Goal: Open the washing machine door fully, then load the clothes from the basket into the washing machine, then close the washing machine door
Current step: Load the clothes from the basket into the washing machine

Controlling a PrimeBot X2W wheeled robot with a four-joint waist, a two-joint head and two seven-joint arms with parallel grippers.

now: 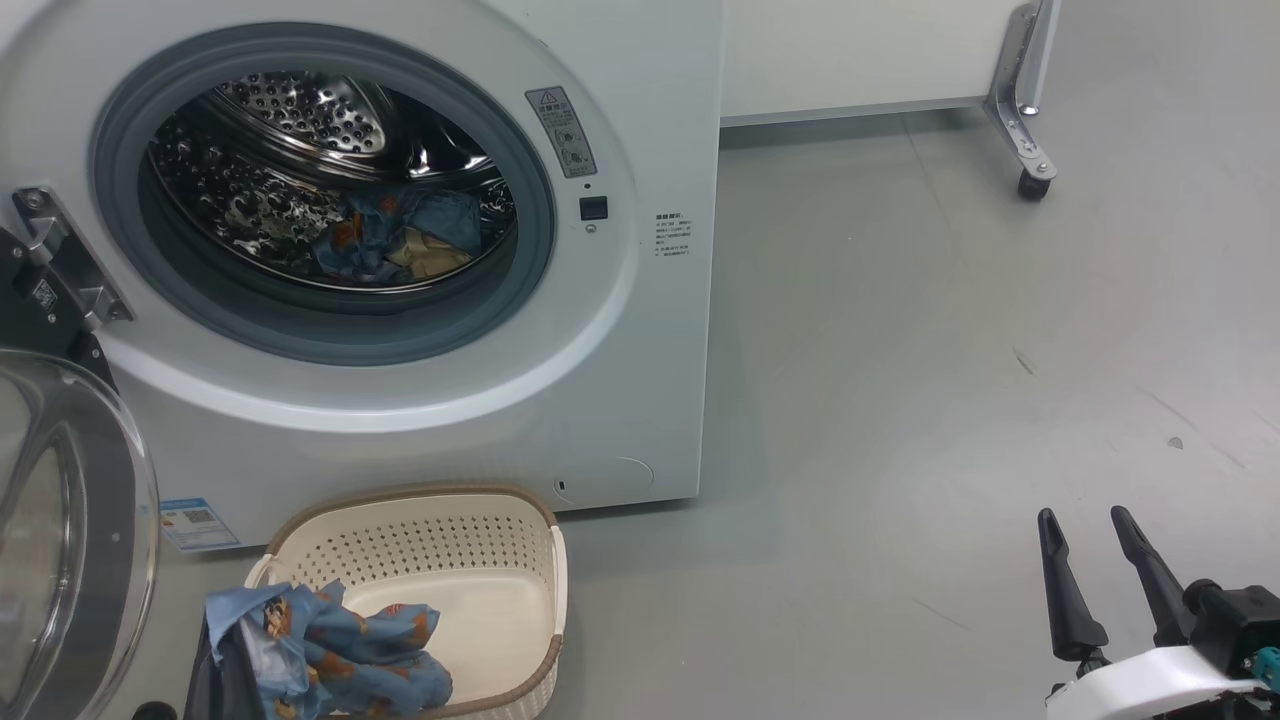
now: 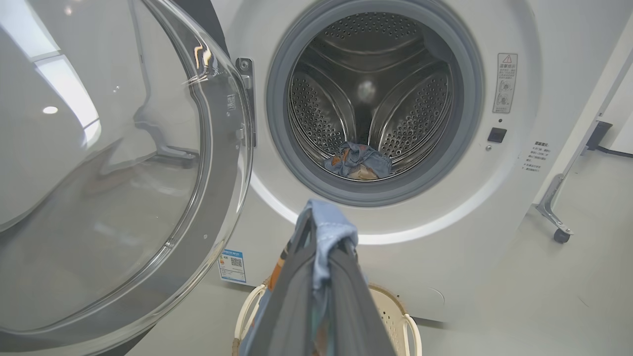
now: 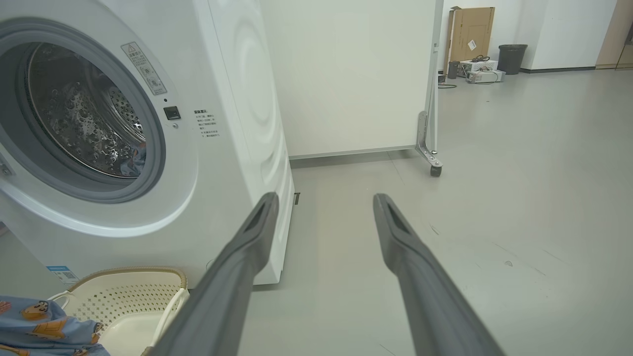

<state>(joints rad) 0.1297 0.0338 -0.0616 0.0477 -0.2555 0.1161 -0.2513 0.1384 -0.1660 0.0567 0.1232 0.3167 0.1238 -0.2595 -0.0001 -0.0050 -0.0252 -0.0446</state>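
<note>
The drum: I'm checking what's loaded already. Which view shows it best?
Left wrist view: it looks straight into the drum, blue printed cloth and a tan cloth bunched at the bottom. Head view sees it obliquely from above; right wrist view catches just a sliver.

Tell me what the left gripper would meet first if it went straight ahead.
Likely the washing machine, near the lower rim of its grey gasket, though depth is unclear. The left gripper, shut on the clothes, points there; the washing machine door stands aside.
</note>
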